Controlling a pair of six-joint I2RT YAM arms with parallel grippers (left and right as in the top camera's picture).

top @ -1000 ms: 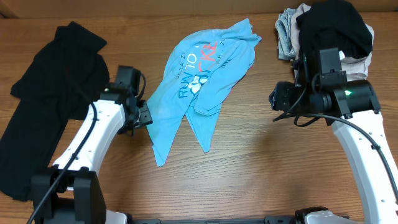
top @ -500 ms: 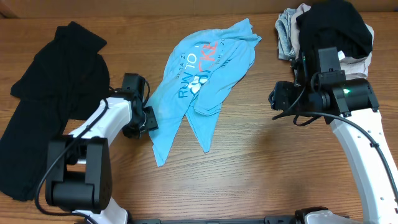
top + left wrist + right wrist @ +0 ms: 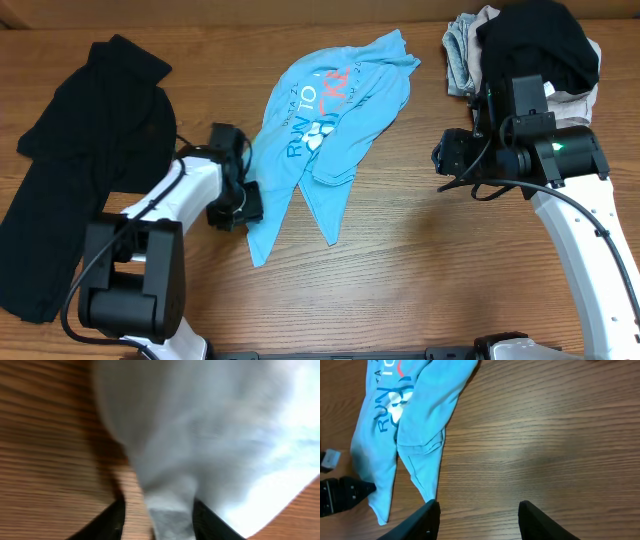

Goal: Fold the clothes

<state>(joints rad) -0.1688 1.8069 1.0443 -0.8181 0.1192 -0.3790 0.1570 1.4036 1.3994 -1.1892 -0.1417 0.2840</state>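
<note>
The shirt lies crumpled at the table's centre, reaching toward 12 o'clock, lettering up, and its lower part splits into two narrow tails that point to 6 and 7 o'clock. The left gripper sits at the shirt's 8 o'clock edge, against the longer tail; in the blurred wrist view its fingers stand part open with the edge of the pale cloth and bare wood between them, so it doesn't hold that edge yet. The black garment sprawls at 9 o'clock along the table's left side, near the left arm and apart from the shirt. The right gripper hangs at 3 o'clock, well apart from the shirt's right edge; its wrist view shows the fingers wide with only bare wood between them, and the shirt's tails lie off at 10 o'clock. A pile of grey, beige and black cloth fills the 1 o'clock corner, its near edge under the right arm. Bare wood runs between the shirt's 3 o'clock edge and the right gripper, and across the whole 6 o'clock side below the tails
</note>
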